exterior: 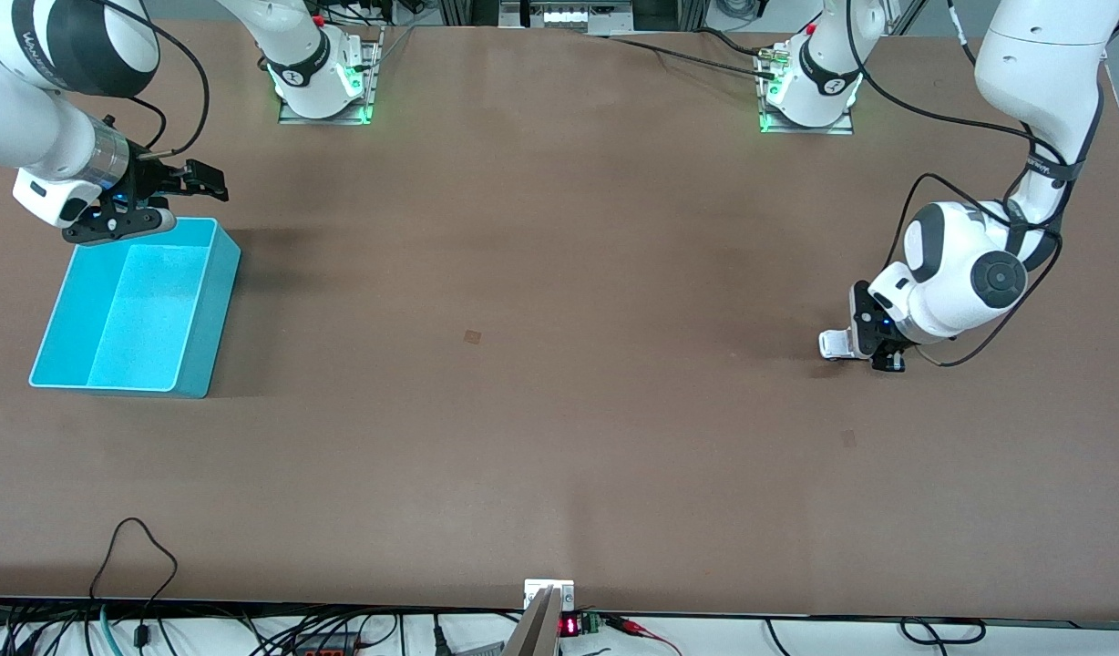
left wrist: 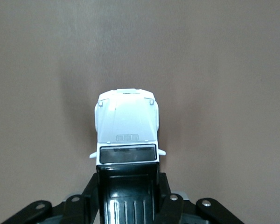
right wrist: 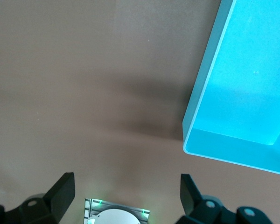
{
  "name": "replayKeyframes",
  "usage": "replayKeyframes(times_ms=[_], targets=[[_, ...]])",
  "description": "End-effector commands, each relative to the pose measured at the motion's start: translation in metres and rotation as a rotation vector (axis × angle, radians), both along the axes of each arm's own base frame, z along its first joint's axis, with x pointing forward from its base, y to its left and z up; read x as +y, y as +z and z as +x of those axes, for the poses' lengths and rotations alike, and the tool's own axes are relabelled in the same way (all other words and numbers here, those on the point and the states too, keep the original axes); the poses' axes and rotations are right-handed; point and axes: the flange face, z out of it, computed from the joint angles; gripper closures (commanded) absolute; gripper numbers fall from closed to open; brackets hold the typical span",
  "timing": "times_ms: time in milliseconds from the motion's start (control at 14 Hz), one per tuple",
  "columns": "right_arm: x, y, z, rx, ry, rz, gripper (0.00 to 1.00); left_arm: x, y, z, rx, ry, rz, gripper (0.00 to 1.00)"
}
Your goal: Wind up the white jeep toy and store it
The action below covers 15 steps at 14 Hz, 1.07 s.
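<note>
The jeep (left wrist: 127,135) is in hand but not yet stored: it sits on the brown table (exterior: 541,410) toward the left arm's end, and the left gripper (left wrist: 128,186) is clamped across its black rear roof, one finger (left wrist: 91,193) pressed against each side. From the front camera, only its pale nose pokes out beneath the gripper at table level. Whether the winding has been done cannot be told from here; my guess is that the pull-back along the table is either under way or about to start, and the carry to the bin is all left to do. The left arm is folded low, its wrist bent right down so the gripper reaches the tabletop. The turquoise bin (exterior: 136,310) stands well apart, at the right arm's end of the table, and it is empty. Farthest of all, the right gripper (exterior: 163,205) hangs in the air over the bin's far corner, its jaws spread wide with nothing between them. That arm is waiting. The table between jeep and bin is bare, so the carry looks unobstructed.
</note>
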Motion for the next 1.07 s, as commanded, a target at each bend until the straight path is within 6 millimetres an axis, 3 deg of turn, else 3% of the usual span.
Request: replayKeyframes(times_ms=[0, 573, 1003], targets=[[-0.001, 0.004, 0.0, -0.002, 0.014, -0.007, 0.0, 0.005, -0.013, -0.003, 0.018, -0.024, 0.007, 0.77], [-0.001, 0.006, 0.001, -0.005, 0.013, -0.008, 0.0, 0.01, -0.024, -0.005, 0.034, -0.005, -0.003, 0.79], [-0.001, 0.006, 0.001, -0.005, 0.014, -0.008, 0.0, 0.035, -0.031, -0.009, 0.045, 0.034, -0.003, 0.8]])
